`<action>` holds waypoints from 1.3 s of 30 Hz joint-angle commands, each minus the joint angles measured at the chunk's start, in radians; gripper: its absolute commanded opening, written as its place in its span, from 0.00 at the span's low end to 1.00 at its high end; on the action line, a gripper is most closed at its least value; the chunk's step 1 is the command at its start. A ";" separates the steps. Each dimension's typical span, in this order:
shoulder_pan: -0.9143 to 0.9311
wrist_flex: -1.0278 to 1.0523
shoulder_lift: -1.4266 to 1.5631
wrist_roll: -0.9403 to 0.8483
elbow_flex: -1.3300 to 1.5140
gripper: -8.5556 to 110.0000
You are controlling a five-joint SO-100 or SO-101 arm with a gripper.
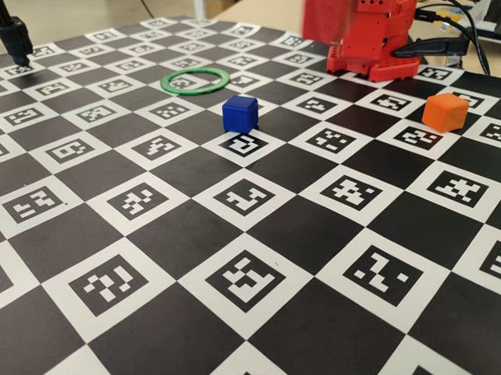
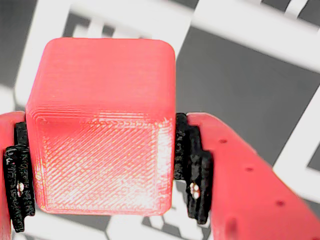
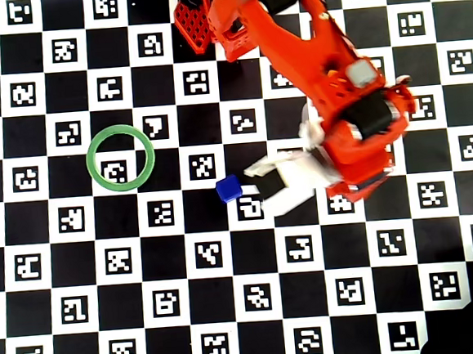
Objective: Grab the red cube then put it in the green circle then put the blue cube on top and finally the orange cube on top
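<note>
The red cube [image 2: 100, 100] fills the wrist view, pinched on both sides by the black pads [image 2: 192, 170] of my gripper [image 2: 105, 172], which is shut on it above the checkered board. The green circle [image 1: 195, 80] lies flat at the back of the board, seen also in the overhead view as the green circle [image 3: 120, 157], with nothing inside it. The blue cube [image 1: 240, 114] stands in front of the ring; overhead, the blue cube [image 3: 229, 189] sits just left of the arm's white wrist part. The orange cube [image 1: 445, 112] rests at the right, hidden under the arm overhead.
The red arm [image 3: 336, 87] reaches from its base [image 1: 369, 52] at the back of the marker board. A black stand [image 1: 15, 39] is at the far left corner. Cables [image 1: 451, 32] lie behind the base.
</note>
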 commanded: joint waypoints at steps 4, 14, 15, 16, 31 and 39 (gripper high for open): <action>0.245 0.018 0.227 -0.129 0.066 0.14; 0.623 0.038 0.298 -0.337 0.213 0.14; 0.655 0.028 0.305 -0.360 0.233 0.14; 0.689 0.018 0.310 -0.385 0.247 0.14; 1.015 -0.138 0.308 -0.624 0.405 0.14; 1.074 -0.245 0.256 -0.683 0.506 0.14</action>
